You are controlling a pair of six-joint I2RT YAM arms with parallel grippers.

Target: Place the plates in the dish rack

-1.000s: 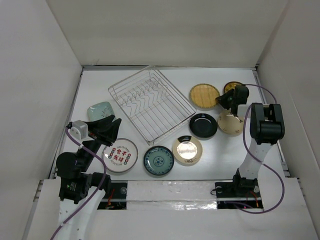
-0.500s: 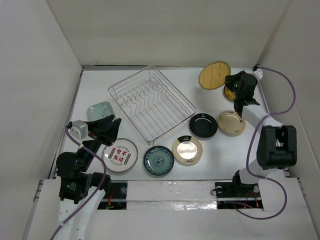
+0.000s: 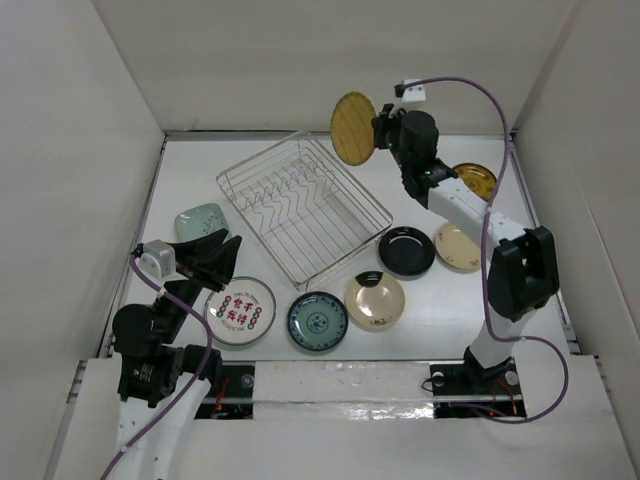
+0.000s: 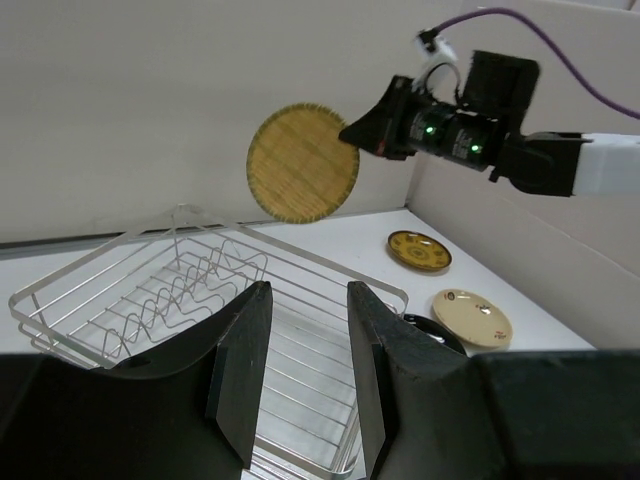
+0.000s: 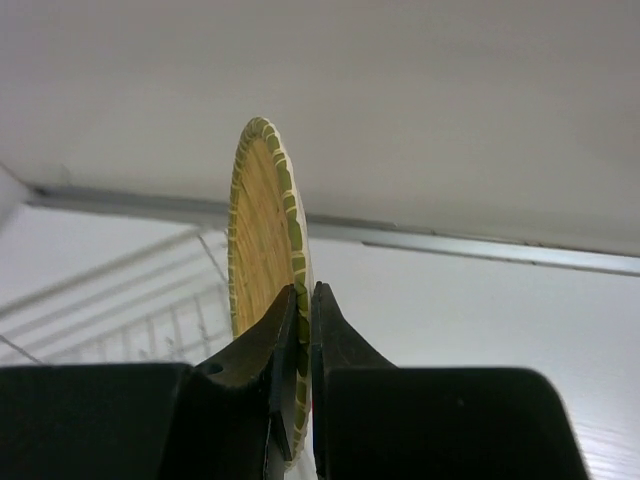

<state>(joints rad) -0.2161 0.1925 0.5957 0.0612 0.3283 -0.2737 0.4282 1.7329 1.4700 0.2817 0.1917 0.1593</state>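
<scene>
My right gripper [image 3: 378, 133] is shut on the rim of the tan wood-look plate [image 3: 353, 128] and holds it upright in the air above the far right corner of the silver wire dish rack [image 3: 303, 206]. In the right wrist view the plate [image 5: 262, 235] stands edge-on between my fingers [image 5: 283, 330]. The left wrist view shows the plate [image 4: 302, 163] high above the rack [image 4: 200, 290]. My left gripper [image 3: 222, 250] is open and empty, near the pale green plate [image 3: 200, 220]. The other plates lie flat on the table.
A white plate with red characters [image 3: 241, 310], a teal patterned plate [image 3: 317, 320], a cream-gold plate [image 3: 374, 301] and a black plate [image 3: 406, 250] lie in front of the rack. A cream plate [image 3: 461, 246] and a dark gold plate [image 3: 474, 179] lie right. White walls enclose the table.
My right arm has lifted the tan plate from the table at the right, swung it up and leftward, and now holds it upright over the rack's far corner. The left arm has not moved.
</scene>
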